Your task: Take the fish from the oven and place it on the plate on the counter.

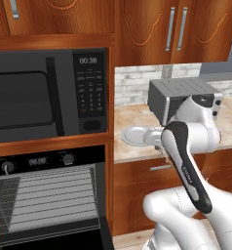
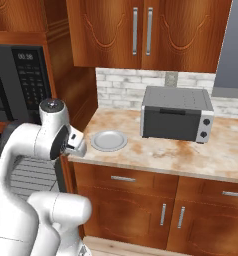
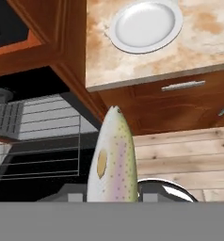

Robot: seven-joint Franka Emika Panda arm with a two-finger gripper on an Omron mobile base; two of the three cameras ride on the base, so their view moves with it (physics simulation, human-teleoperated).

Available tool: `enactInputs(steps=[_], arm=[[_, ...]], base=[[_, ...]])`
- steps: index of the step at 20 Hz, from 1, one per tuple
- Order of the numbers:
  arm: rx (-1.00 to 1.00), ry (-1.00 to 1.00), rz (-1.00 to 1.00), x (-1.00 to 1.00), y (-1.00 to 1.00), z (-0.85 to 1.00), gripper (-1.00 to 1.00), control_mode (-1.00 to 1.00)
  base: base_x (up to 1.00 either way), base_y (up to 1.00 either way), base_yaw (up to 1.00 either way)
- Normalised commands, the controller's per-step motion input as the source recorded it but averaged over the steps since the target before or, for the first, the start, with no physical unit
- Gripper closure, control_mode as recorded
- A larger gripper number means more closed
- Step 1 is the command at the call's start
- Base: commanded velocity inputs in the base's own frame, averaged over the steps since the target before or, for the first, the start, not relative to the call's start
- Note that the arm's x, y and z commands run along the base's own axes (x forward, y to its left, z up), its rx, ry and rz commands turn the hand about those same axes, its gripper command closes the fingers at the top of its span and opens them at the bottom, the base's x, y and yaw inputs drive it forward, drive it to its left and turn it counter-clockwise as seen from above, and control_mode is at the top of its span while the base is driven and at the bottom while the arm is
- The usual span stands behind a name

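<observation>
The tool (image 3: 111, 200) pinches the fish (image 3: 112, 160), which juts out from between its tips, pointing toward the plate (image 3: 146, 25). The plate sits on the worktop (image 3: 198, 42) near the edge, left of the toaster oven (image 2: 177, 114). The fish hangs off the worktop's edge, over the wooden floor (image 3: 189, 155), beside the oven (image 1: 45, 195), whose door is open with wire racks (image 1: 52, 195) showing.

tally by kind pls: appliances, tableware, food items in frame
Appliances: 3 — oven, microwave, toaster oven
Tableware: 1 — plate on the counter
Food: 1 — fish, held at the gripper
Total: 5
</observation>
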Motion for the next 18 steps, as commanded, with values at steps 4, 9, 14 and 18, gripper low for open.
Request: enactInputs(steps=[4, 9, 14, 18], arm=[[-0.32, 0.13, 0.1, 0.4, -0.25, 0.0, 1.0, -1.0], [-0.05, 0.0, 0.45, 0.15, -0.34, -0.24, 1.0, -1.0], [0.0, -0.02, 0.45, 0.65, -0.25, -0.32, 1.0, -1.0], [0.0, 0.0, 0.27, 0.99, -0.07, -0.25, 1.0, -1.0]], base=[[0.0, 0.0, 0.0], [0.0, 0.0, 0.0], [0.0, 0.0, 0.0], [0.0, 0.0, 0.0]])
